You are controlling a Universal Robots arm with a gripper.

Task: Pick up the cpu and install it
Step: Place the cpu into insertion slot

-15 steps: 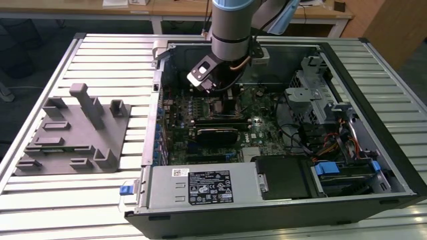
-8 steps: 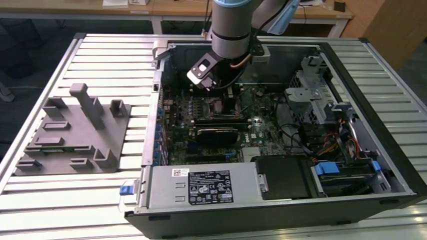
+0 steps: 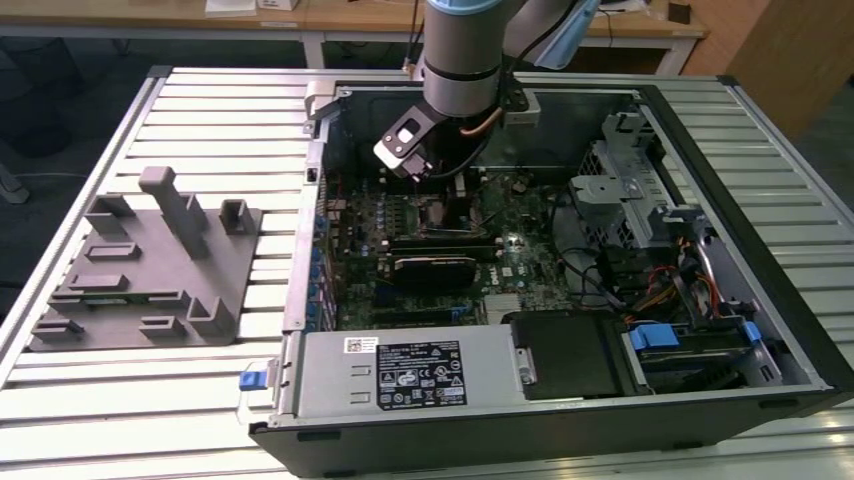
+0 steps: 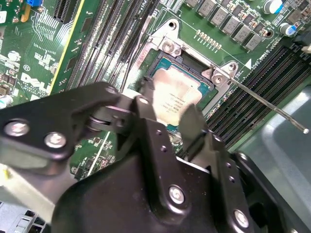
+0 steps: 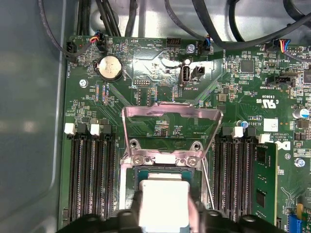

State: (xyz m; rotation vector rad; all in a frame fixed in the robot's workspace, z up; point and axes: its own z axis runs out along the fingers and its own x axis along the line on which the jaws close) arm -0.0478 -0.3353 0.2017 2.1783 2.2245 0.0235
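Note:
The cpu (image 4: 176, 95) is a pale silver square and sits over the open motherboard socket (image 4: 167, 63), square to it. It also shows in the first wrist view as cpu (image 5: 163, 200). My gripper (image 4: 167, 110) is closing on the cpu, with a black finger beside each of two opposite edges. The socket's metal load plate (image 5: 171, 127) stands raised, and its thin lever (image 4: 272, 104) is swung out. In the exterior view the arm (image 3: 461, 60) reaches down into the computer case over the socket (image 3: 434, 215).
Memory slots (image 5: 90, 174) flank the socket, and one green memory stick (image 5: 265, 179) stands in a slot. Black cables (image 5: 214, 29) run along the case wall. A grey parts fixture (image 3: 147, 270) lies at the exterior view's left. The power supply (image 3: 400, 375) and drive cage (image 3: 641, 200) crowd the case.

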